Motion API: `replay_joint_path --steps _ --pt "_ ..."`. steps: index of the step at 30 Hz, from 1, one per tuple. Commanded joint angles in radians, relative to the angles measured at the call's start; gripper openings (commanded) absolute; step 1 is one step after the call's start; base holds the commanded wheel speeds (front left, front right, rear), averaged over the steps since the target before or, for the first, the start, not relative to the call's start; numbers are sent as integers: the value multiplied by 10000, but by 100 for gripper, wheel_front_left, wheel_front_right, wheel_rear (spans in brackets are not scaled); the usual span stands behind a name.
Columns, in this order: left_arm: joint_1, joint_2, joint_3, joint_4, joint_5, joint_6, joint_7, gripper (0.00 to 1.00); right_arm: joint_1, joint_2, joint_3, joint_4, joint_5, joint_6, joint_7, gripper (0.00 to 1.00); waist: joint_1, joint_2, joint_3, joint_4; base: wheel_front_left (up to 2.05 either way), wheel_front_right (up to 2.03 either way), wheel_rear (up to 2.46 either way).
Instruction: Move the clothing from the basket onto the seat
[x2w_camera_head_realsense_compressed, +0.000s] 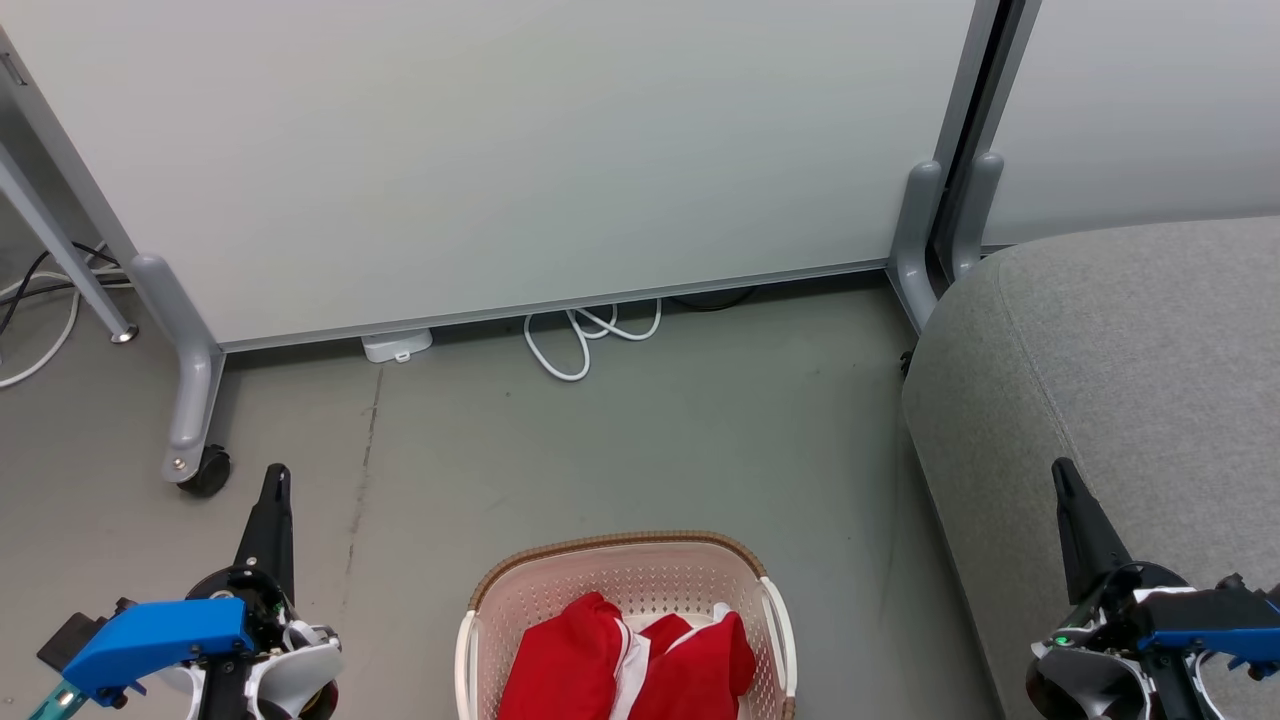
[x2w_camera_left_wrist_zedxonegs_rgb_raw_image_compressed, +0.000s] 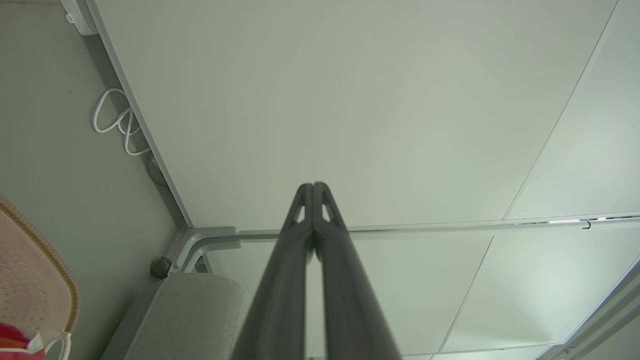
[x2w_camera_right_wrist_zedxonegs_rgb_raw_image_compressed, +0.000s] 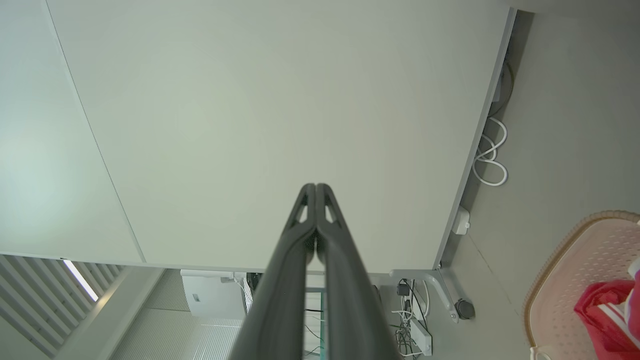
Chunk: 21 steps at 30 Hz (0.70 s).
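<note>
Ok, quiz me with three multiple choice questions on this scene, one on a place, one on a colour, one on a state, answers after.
1. Where does the basket stand relative to the seat?
A: on the floor to its left. B: on top of it. C: behind it.
2. The clothing is mainly:
A: blue. B: red. C: green.
3. The left gripper is:
A: wide open. B: clamped on cloth. C: shut, empty.
Answers:
1 A, the head view shows it on the floor left of the seat.
2 B, red with white trim.
3 C, its fingers meet at the tips, nothing between.
</note>
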Motion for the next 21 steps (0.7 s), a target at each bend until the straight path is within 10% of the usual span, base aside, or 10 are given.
replay_joint_path --steps 1,11,12,21 --pt "-103 -12 -1 -45 -19 -43 20 0 -109 -53 -9 -10 20 9 16 0 0 0 0 0 0 0 0" --pt "-103 -12 -1 -45 -18 -43 20 0 -109 -53 -9 -10 20 9 16 0 0 0 0 0 0 0 0" --pt "0 0 0 0 0 0 0 100 0 0 0 0 0 0 0 100 0 0 0 0 0 0 0" --pt "189 -39 -272 296 126 0 -301 100 248 59 217 123 -109 -12 -288 100 0 0 2 0 0 0 0"
